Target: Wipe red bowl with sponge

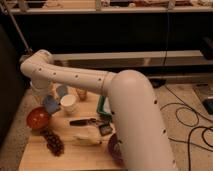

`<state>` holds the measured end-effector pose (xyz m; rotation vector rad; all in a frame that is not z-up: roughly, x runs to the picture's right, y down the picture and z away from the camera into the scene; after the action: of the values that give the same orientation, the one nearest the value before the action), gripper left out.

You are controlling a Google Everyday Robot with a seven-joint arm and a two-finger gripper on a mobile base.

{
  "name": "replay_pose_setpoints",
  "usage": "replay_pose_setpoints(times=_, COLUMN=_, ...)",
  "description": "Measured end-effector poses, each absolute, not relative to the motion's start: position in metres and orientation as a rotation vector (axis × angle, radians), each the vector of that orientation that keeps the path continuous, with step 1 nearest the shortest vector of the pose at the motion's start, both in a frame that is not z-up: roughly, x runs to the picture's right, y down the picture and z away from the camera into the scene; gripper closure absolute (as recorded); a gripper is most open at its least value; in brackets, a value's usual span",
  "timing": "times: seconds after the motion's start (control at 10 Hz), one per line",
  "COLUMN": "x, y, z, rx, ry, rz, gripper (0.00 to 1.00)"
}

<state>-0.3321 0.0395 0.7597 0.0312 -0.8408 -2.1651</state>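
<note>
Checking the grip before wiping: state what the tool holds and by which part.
The tool, near the red bowl, is shut on the sponge, gripping its upper edge.

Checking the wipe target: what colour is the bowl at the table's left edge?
Orange-red bowl, camera view; the gripper holds the sponge close beside it.
</note>
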Motion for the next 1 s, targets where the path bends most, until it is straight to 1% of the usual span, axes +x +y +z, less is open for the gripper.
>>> replay_pose_setpoints(times=0.5, x=-0.358, y=0.052, z=0.791, rx=0.046, ry=-0.859, rz=-2.193, gripper=1.00)
replay_pose_setpoints(times=1.0, x=-0.392, y=0.072, z=0.812, rx=0.014, ry=-0.951, rz=-2.245, gripper=1.00)
